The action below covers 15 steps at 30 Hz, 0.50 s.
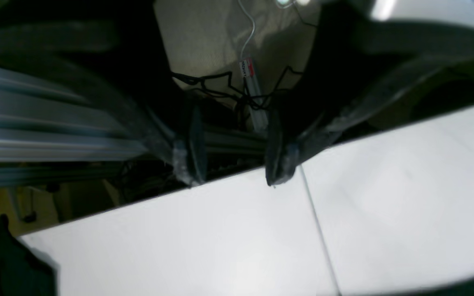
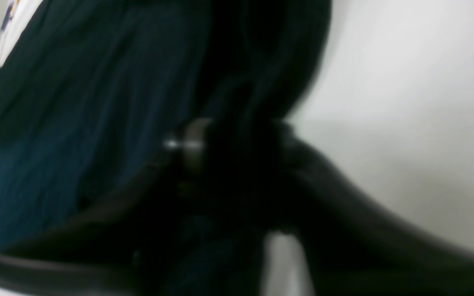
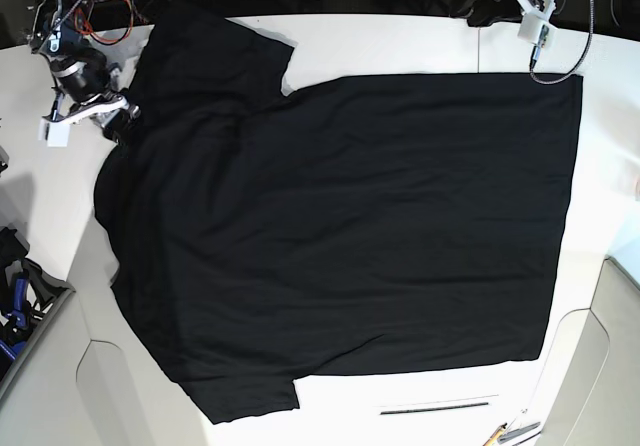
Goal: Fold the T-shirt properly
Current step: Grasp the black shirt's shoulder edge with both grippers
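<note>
Left wrist view: left claw [image 1: 233, 160] released, jaws standing apart with nothing between them, hanging over the far edge of the white table [image 1: 237, 242]; only dark scraps of the T-shirt [image 1: 15, 263] at the lower left and lower right corners, well apart from the claw; cables and a metal rail behind, seen in no other view. Right wrist view: blurred and dark; black cloth [image 2: 97, 123] filling the left and middle of the picture, gathered into folds right at the right claw [image 2: 228, 148]; claw seemingly clenched on a bunch of that cloth, though jaws too dark to separate from fabric. Base view: whole T-shirt [image 3: 350, 236] spread nearly flat on the table [image 3: 400, 41], plain black side up, no print showing; sleeve and shoulder area at the upper left rumpled beside the right claw [image 3: 108, 116]; left arm up at the far right corner, off the cloth. Only this view giving the full outline and the wrinkles. Judged soft, light, limp, prone to sag and drag across the table; best taken at hem corners, sleeve seams or shoulders, pinching both layers, not mid-panel.
</note>
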Available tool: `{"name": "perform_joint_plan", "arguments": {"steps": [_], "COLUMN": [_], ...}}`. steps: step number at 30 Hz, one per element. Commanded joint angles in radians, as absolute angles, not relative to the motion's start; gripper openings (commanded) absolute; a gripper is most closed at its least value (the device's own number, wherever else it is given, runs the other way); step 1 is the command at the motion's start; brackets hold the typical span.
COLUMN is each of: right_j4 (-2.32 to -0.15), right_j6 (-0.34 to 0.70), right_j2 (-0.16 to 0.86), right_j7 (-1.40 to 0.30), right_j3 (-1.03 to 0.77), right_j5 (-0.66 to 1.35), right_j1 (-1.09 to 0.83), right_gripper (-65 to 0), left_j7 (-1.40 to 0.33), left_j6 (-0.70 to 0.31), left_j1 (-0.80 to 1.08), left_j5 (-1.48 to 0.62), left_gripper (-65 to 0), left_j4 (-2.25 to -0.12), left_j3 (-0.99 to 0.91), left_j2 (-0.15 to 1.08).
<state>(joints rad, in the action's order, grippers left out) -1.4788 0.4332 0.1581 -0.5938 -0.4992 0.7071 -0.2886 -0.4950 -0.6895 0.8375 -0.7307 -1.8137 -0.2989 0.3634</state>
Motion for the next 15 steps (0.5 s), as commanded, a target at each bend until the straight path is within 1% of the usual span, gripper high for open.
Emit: {"name": "perform_joint_plan", "arguments": {"steps": [1, 5, 7, 9, 11, 15], "right_j4": [-1.489, -1.489, -1.489, -1.490, -1.490, -1.490], "right_j6": [0.446, 0.445, 0.445, 0.445, 0.446, 0.446], "right_j2": [0.168, 0.169, 0.169, 0.169, 0.169, 0.169], "right_j7": [-0.585, -0.585, -0.585, -0.584, -0.584, -0.585], "right_j3": [-0.502, -0.502, -0.502, -0.502, -0.502, -0.502], "right_j5": [0.702, 0.661, 0.662, 0.662, 0.662, 0.662], "right_j1": [-0.286, -0.292, -0.291, -0.291, -0.291, -0.291], "right_gripper": [-65.0, -65.0, -65.0, -65.0, -65.0, -65.0], "left_j7": [-0.476, -0.489, -0.551, -0.614, -0.640, -0.641], "left_j6": [-0.698, -0.698, -0.695, -0.636, -0.599, -0.583], "left_j1": [0.834, 0.792, 0.753, 0.699, 0.648, 0.559], "left_j5": [-0.744, -0.768, -0.806, -0.824, -0.840, -0.857], "left_gripper": [-37.6, -37.4, -37.4, -36.3, -34.6, -34.5], "left_j4": [-1.828, -1.828, -1.827, -1.818, -1.793, -1.678], "left_j3": [-0.335, -0.456, -0.513, -0.564, -0.612, -0.689], "left_j2": [0.377, 0.377, 0.377, 0.378, 0.386, 0.420]}}
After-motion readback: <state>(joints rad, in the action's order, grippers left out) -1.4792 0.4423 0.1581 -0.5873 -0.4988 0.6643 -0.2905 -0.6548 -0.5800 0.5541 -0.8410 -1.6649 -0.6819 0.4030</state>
